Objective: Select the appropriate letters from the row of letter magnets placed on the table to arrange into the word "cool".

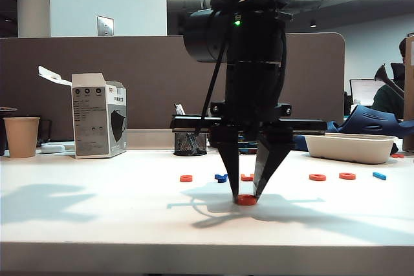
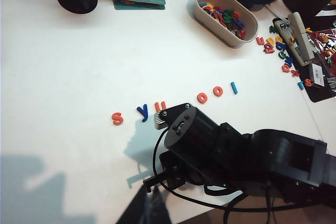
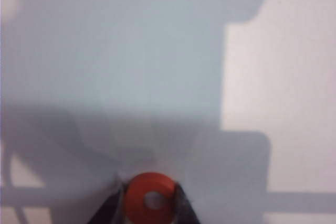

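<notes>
Bright overhead strip lighting; soft shadows, blurry wrist close-up.

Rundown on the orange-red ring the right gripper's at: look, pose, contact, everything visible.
The orange-red ring magnet is a small flat plastic-looking disc with a round centre hole, lying flat on the white table, in front of the letter row. The right gripper points down over it, its two dark fingers closed against opposite sides of the ring. It sits in the arm's shadow. Nothing else touches it.

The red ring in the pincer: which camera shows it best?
The right wrist view: the red ring fills the foreground, hole visible, between the right pincer's fingers. The exterior view shows it small and edge-on on the table. The left wrist view hides it behind the arm.
</notes>
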Robot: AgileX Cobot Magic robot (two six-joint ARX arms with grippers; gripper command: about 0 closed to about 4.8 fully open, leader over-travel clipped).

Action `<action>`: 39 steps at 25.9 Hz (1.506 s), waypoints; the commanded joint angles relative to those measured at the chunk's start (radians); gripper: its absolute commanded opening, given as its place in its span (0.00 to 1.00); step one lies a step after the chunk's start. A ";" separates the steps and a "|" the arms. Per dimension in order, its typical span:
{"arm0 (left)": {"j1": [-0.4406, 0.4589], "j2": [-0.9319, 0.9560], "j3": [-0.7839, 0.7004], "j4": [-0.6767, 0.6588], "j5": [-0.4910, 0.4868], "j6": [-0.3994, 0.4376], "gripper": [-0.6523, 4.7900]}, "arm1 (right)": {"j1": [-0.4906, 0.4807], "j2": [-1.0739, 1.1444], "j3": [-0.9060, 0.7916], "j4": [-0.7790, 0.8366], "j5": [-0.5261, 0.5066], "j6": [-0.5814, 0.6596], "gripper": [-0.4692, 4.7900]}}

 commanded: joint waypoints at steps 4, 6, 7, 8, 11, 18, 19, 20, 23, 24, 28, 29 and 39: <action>0.001 -0.003 0.003 -0.001 0.004 0.004 0.11 | 0.002 0.008 -0.001 0.000 -0.006 0.002 0.45; 0.001 -0.003 0.003 -0.001 0.004 0.004 0.11 | 0.002 0.007 0.000 0.000 -0.006 0.002 0.52; 0.001 -0.003 0.003 -0.001 0.004 0.004 0.11 | 0.002 0.006 0.000 0.000 -0.006 0.001 0.55; 0.001 -0.003 0.003 -0.001 0.004 0.004 0.11 | 0.002 0.005 0.000 0.000 -0.006 0.001 0.58; 0.001 -0.003 0.003 -0.001 0.004 0.004 0.11 | -0.002 0.004 0.001 0.001 -0.006 0.000 0.62; 0.001 -0.003 0.003 -0.001 0.004 0.004 0.11 | -0.018 0.003 0.004 0.007 -0.022 -0.029 0.62; 0.001 -0.003 0.003 -0.001 0.004 0.004 0.11 | -0.026 0.003 0.014 -0.004 -0.022 -0.034 0.62; 0.001 -0.003 0.003 -0.001 0.004 0.004 0.11 | -0.027 0.004 0.025 -0.013 -0.024 -0.043 0.62; 0.001 -0.003 0.003 -0.001 0.004 0.004 0.11 | -0.041 0.002 0.076 -0.039 -0.018 -0.079 0.62; 0.001 -0.003 0.003 -0.002 0.004 0.004 0.11 | -0.045 0.002 0.098 -0.052 -0.014 -0.086 0.62; 0.001 -0.003 0.003 -0.005 0.003 0.004 0.11 | -0.085 0.001 0.225 -0.115 0.021 -0.153 0.62; 0.001 -0.003 0.003 -0.005 0.003 0.004 0.11 | -0.095 0.001 0.247 -0.127 0.029 -0.172 0.62; 0.001 -0.003 0.003 -0.007 0.004 0.004 0.11 | -0.265 0.018 0.311 -0.180 0.117 -0.345 0.08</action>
